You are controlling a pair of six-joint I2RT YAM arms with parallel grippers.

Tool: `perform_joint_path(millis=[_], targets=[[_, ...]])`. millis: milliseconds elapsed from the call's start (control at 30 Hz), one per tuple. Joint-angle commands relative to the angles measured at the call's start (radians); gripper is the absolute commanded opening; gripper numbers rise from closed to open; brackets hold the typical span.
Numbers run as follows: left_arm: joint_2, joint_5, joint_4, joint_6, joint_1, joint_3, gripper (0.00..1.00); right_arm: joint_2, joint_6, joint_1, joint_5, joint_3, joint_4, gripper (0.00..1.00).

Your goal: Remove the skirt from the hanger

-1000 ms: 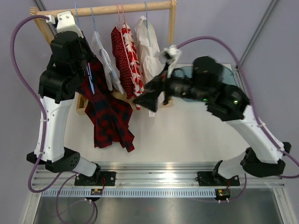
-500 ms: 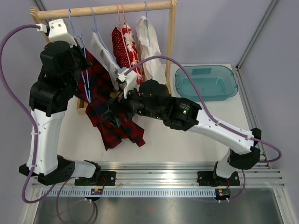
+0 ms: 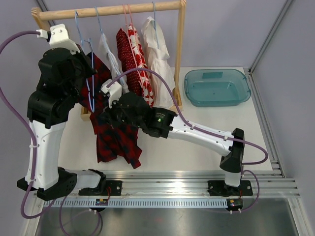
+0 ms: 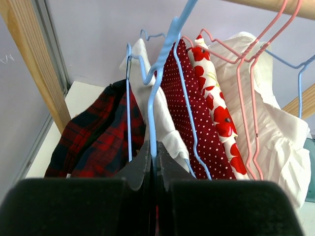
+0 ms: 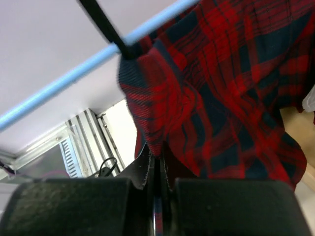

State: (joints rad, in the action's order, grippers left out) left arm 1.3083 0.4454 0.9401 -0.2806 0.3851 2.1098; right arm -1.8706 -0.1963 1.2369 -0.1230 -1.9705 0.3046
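Observation:
A red and dark plaid skirt [image 3: 116, 133] hangs from a blue wire hanger [image 3: 91, 82] left of the rack, its lower part draped on the table. In the left wrist view my left gripper [image 4: 153, 145] is shut on the hanger's blue wire [image 4: 151, 105], with the skirt [image 4: 93, 142] below left. My right gripper [image 5: 156, 150] is shut on a fold of the skirt [image 5: 221, 93] near its top edge, just under the hanger's blue bar [image 5: 69, 76] and a black clip [image 5: 106, 24]. From above, the right gripper [image 3: 109, 117] is buried in the skirt's cloth.
A wooden rack [image 3: 113, 9] holds more hangers with a white shirt [image 3: 110, 61], red dotted and flowered dresses [image 3: 133, 59] and a white dress [image 3: 158, 54]. A teal bin [image 3: 216, 87] sits at the back right. The right arm stretches across the table's middle.
My right arm swung left from near the bin to the skirt and its jaws closed on the cloth. The left arm kept hold of the hanger and shifted it slightly.

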Motion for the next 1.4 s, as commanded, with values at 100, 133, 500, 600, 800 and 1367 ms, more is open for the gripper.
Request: perform_joint_path(millis=[100, 133, 500, 600, 800, 1367], targets=[[-0.072, 0.035, -0.156, 0.014, 0.005, -0.108, 0.0, 0.123, -0.009, 0.022, 0.031, 0.036, -0.114, 0.0], [-0.083, 0.048, -0.165, 0.024, 0.005, -0.132, 0.0, 0.146, -0.006, 0.035, 0.019, 0.05, -0.11, 0.0], [-0.078, 0.24, -0.388, 0.126, 0.005, -0.34, 0.0, 0.487, -0.032, 0.211, -0.116, 0.3, -0.062, 0.0], [-0.046, 0.278, -0.42, 0.135, 0.003, -0.324, 0.0, 0.539, -0.035, 0.294, -0.154, 0.363, -0.05, 0.0], [0.026, 0.312, -0.414, 0.155, 0.003, -0.26, 0.0, 0.585, -0.04, 0.43, -0.309, 0.436, -0.041, 0.0], [0.02, 0.169, 0.013, 0.028, 0.078, 0.098, 0.0, 0.559, 0.063, 0.424, -0.565, 0.565, -0.104, 0.0]])
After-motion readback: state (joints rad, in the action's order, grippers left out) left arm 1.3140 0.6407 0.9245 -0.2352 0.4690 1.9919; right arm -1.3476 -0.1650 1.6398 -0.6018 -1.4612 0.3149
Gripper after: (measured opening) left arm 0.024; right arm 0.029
